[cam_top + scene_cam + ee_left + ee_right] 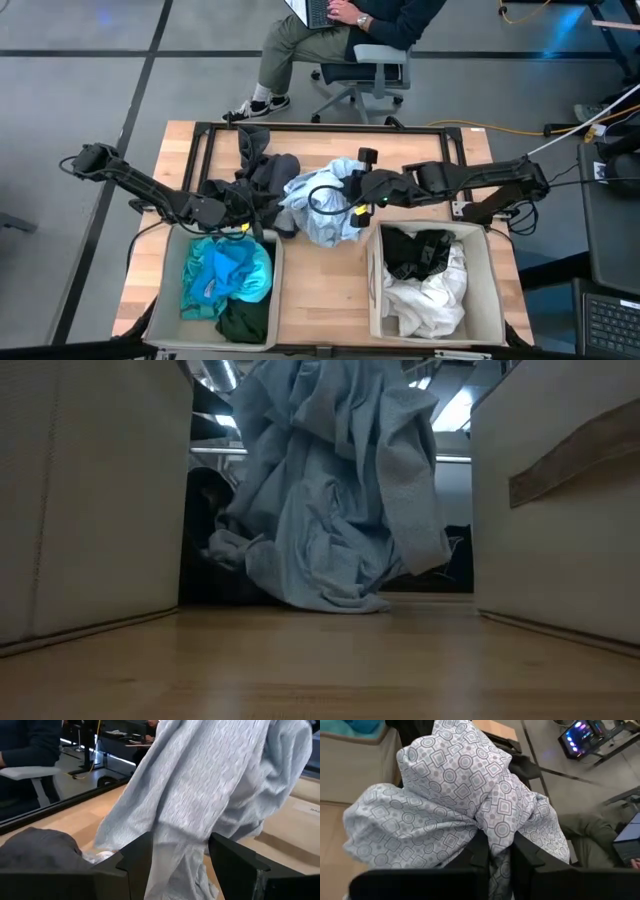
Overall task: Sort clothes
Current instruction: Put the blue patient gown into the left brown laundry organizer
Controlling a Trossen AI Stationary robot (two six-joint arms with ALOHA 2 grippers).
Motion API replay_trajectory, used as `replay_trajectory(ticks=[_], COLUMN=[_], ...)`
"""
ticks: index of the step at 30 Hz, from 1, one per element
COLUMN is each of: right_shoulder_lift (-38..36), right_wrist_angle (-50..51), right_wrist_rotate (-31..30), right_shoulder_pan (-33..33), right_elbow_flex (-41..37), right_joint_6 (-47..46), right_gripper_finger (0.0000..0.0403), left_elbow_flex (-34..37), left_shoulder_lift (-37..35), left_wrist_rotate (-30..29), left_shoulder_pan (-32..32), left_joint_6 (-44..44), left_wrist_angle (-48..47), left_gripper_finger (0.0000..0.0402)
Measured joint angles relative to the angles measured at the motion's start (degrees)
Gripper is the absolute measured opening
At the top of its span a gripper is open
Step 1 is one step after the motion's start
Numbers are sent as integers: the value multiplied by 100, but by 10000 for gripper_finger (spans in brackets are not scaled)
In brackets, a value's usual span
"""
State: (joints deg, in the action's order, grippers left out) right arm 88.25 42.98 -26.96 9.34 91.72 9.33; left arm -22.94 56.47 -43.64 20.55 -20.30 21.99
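Turquoise and dark green garments (228, 285) already fill the left bin (165, 290), so the coloured lot looks well underway. Behind it, the left gripper (262, 222) waits with fingers spread, just beside the dark grey garment (262, 172) that lies unsorted at the back of the worktop (325, 290). In the middle, the pale light-blue garment (325, 205) hangs lifted between the bins, its hem touching the wood; the right gripper (496, 851) pinches a fold of it. On the right, black and white garments (425, 275) sit in the right bin (497, 285). By my reckoning two pieces remain.

The right wrist view alone shows the geometric print on the blue cloth and the pinch itself. The low view shows the hem brushing the wood. Only the high view shows both bins' contents.
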Motion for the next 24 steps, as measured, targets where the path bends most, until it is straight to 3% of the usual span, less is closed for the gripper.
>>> replay_trajectory(ticks=[7,12,19,24], right_shoulder_lift=[-39,-42,8,219], right_wrist_angle=[-79,-264,-254,-519], right_wrist_rotate=[-194,-89,28,473], right_shoulder_pan=[0,0,-99,-259], right_elbow_flex=[97,140,140,140], right_joint_6=[181,299,292,254], right_gripper_finger=[45,45,42,42], left_elbow_flex=[-41,-606,-1579,-1863], left_shoulder_lift=[0,0,0,-2], left_wrist_rotate=[-2,-2,-2,202], left_shoulder_pan=[-6,-8,-8,16], left_joint_6=[433,1243,1769,2142], left_wrist_angle=[272,126,-962,-840], left_gripper_finger=[182,182,182,182])
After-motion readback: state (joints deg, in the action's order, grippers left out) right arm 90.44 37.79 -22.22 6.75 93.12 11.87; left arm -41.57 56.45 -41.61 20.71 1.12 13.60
